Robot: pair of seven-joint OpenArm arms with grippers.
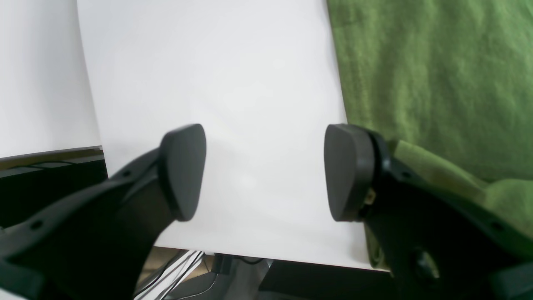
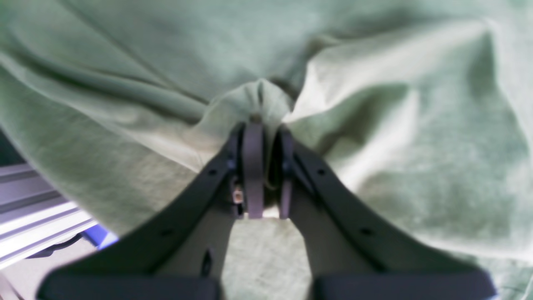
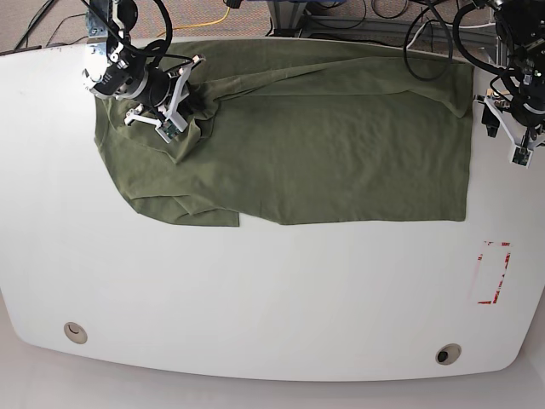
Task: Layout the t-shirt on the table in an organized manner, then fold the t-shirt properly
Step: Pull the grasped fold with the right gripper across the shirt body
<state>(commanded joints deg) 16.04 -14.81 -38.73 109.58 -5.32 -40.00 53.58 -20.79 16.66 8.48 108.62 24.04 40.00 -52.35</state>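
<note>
Right gripper (image 2: 263, 125) clamped on a bunched fold of shirt (image 3: 324, 136), pads pressed together with cloth between them. Left gripper (image 1: 265, 173) spread wide, nothing between the pads, only bare table (image 1: 216, 83) beneath; one finger (image 1: 349, 171) just beside the shirt's edge, cloth bulging behind it.

Shirt location: along the table's far edge, body spread mostly flat toward the far right corner, lower hem fairly straight. Near the far left corner, still rumpled: creases radiating from the clamped fold, a flap doubled under at the near-left hem.

Task progress, judged: layout partly done, folding not begun. Left to do: pull out and flatten the left end, straighten sleeves, then fold.

View differences:
- Base view: gives whole shirt outline, both arms' positions, red tape mark (image 3: 494, 273) near the right edge, two grommets (image 3: 75, 331) at the near edge. Gives no clear reading of either grip.
- Right wrist view: confirms the pinch; blurred and colour-washed, no table visible.
- Left wrist view: confirms the empty, open grip beside the shirt's side edge.
</note>
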